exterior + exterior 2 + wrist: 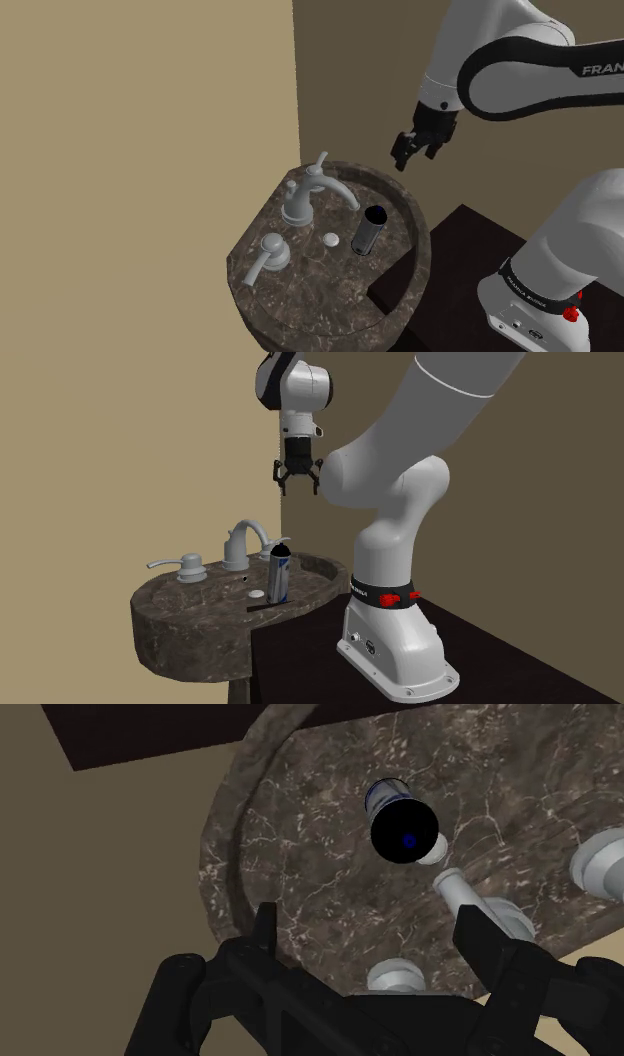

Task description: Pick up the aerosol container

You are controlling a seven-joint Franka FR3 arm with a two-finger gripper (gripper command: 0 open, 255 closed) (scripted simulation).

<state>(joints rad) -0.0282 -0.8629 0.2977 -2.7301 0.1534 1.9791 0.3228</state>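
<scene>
The can (369, 230) stands upright in the dark marbled sink (300, 300), black cap on top. It is just beside the tap (310, 195) and near a small white plug (331, 239). The jaws hang well above it, spread wide, with nothing between them. The sink juts from a tan wall (130, 100), hard against the arm's dark stand (480, 225).

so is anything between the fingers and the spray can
Nothing visible does. The open fingers hang above the spray can, which stands upright in the sink with clear air over its cap. The tap's spout ends close beside it, not over it.
</scene>
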